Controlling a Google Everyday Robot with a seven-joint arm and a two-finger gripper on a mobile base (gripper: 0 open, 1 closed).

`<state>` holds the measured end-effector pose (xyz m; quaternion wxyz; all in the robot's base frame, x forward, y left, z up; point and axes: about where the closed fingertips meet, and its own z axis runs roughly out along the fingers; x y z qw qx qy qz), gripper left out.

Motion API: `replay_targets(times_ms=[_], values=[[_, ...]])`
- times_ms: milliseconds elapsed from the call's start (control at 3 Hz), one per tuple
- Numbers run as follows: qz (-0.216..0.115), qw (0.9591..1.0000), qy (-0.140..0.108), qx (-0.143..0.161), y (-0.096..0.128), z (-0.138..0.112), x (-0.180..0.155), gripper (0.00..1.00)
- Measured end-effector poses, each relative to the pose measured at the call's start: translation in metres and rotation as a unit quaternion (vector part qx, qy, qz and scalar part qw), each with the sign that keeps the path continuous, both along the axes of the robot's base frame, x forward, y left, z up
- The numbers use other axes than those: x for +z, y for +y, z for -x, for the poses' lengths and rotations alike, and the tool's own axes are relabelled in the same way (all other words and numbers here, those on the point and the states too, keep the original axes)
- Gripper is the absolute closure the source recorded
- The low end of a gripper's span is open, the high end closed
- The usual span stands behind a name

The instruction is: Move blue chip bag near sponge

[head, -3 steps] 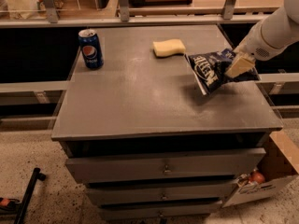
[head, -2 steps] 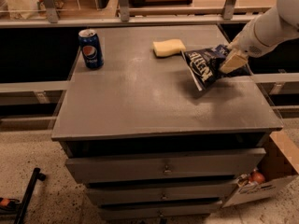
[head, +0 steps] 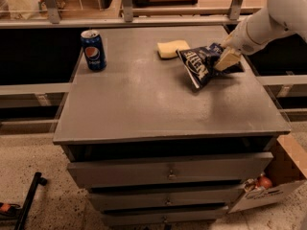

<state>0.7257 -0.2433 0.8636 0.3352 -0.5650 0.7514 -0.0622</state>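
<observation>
At the right rear of the bench point(head: 144, 107), we find the claw point(head: 227, 59) clenched on the right edge of the blue chip bag point(head: 199, 67). The white arm enters from the upper right. The bag is tilted, its lower corner pointing down at the bench top. The sponge point(head: 172, 48) lies flat just beside the bag's upper left corner; we cannot tell whether they touch. A Pepsi can point(head: 93, 50) stands upright at the left rear, well apart from both.
</observation>
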Motion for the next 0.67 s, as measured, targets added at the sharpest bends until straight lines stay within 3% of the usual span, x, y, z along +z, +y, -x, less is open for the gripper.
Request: replay_targets(times_ms=[667], values=[[-0.021, 0.9996, 0.006, 0.019, 0.019, -0.016, 0.003, 0.59]])
